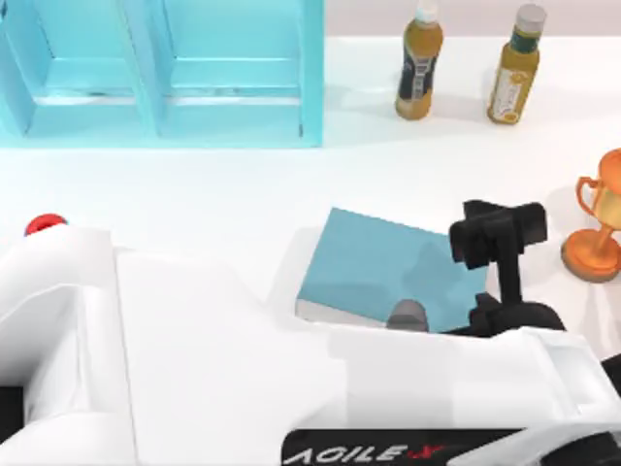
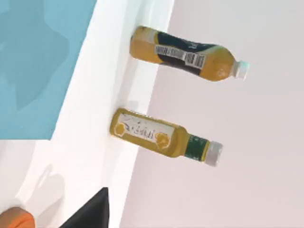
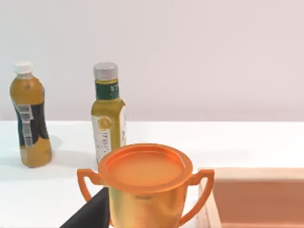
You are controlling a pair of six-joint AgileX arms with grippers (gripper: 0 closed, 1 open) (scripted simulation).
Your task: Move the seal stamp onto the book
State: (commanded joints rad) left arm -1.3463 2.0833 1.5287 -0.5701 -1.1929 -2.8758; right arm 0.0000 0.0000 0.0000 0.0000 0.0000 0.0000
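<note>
My left pincer (image 1: pixel 497 238) hangs over the right-hand edge of the book (image 1: pixel 374 262), at the end of the AgileX left arm that reaches across the table (image 1: pixel 223 184) from the left. From above I cannot tell whether the pincer is spread or pressed together, nor whether it pinches the seal stamp. The teal book lies flat and closed near the middle of the table, turned slightly askew, white page edges along its near side. Just beside it to the right stands an orange trophy cup (image 1: pixel 597 228), apart from the book. At the back right, two amber bottles stand upright against the wall, one white-capped (image 1: pixel 419 60) and one grey-capped (image 1: pixel 515 66), well apart from the book. A turquoise shelf unit (image 1: pixel 165 68) occupies the back left. My right arm is parked low at the right; its wrist view faces the trophy cup up close with the two bottles behind it, and a dark tip of the right pincer (image 3: pixel 90 213) sits at the picture's edge, state impossible to tell.
</note>
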